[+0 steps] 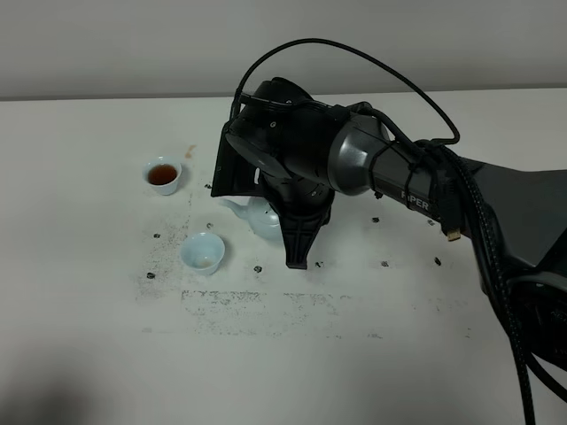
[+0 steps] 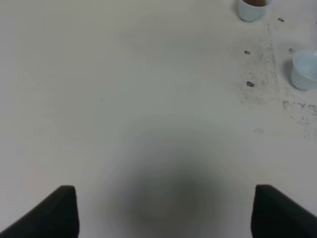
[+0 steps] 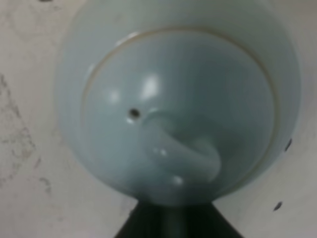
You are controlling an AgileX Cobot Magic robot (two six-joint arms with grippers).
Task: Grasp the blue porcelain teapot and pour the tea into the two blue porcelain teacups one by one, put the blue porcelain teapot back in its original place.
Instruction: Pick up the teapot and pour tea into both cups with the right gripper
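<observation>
The pale blue porcelain teapot [image 1: 257, 218] sits low over the table to the right of both cups, its spout pointing left. My right gripper [image 1: 287, 234] is shut on the teapot's handle side. In the right wrist view the teapot's domed lid [image 3: 178, 114] fills the frame and the dark gripper [image 3: 168, 223] meets it at the edge. I cannot tell whether the pot rests on the table. The far teacup [image 1: 163, 174] [image 2: 251, 9] holds reddish-brown tea. The near teacup [image 1: 203, 252] [image 2: 304, 69] looks almost empty. My left gripper [image 2: 166, 213] is open over bare table, away from the cups.
The white table [image 1: 89, 354] has dark specks and scuffed marks [image 1: 266, 301] around and in front of the cups. The right arm's bulky black body [image 1: 354, 159] and cables [image 1: 496, 266] hang over the table's middle and right side.
</observation>
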